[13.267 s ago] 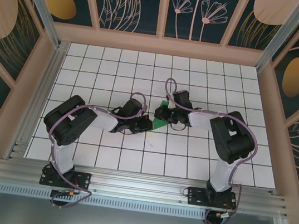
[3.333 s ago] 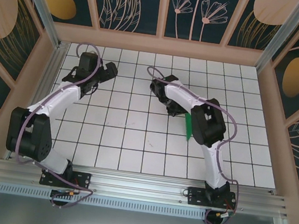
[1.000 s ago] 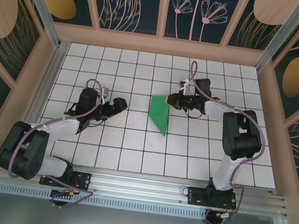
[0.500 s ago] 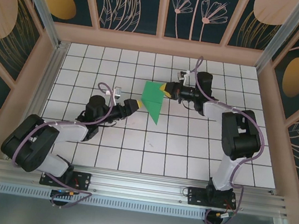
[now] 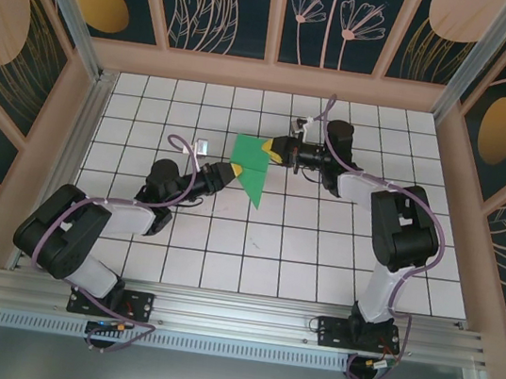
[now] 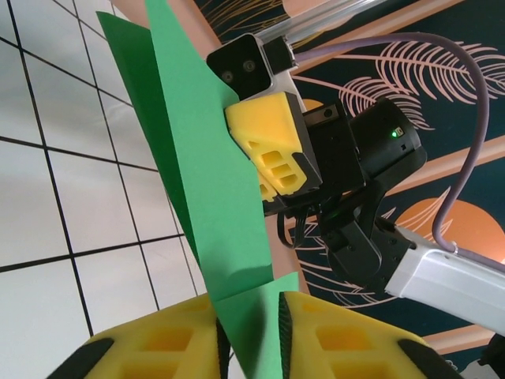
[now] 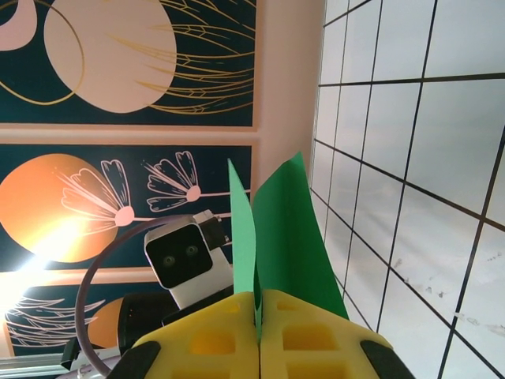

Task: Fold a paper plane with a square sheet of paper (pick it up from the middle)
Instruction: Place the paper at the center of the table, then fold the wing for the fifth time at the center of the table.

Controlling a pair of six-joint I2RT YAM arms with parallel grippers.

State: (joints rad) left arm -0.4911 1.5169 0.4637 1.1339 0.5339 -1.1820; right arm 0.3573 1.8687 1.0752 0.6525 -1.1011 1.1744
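Folded green paper [image 5: 252,163] held off tiled table [image 5: 319,257], upper centre of top view. Pinched at upper right edge in right gripper [image 5: 278,151], pads pressed together; lower left corner between left gripper's still-open fingers.

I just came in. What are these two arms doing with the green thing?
The two robot arms are folding a paper plane. The right one holds the folded green paper up in the air above the tiled table. The right gripper is shut tight on one edge of it. The left gripper has the opposite corner between its yellow fingers. The paper is creased into a pointed shape, but it does not look like a finished plane.
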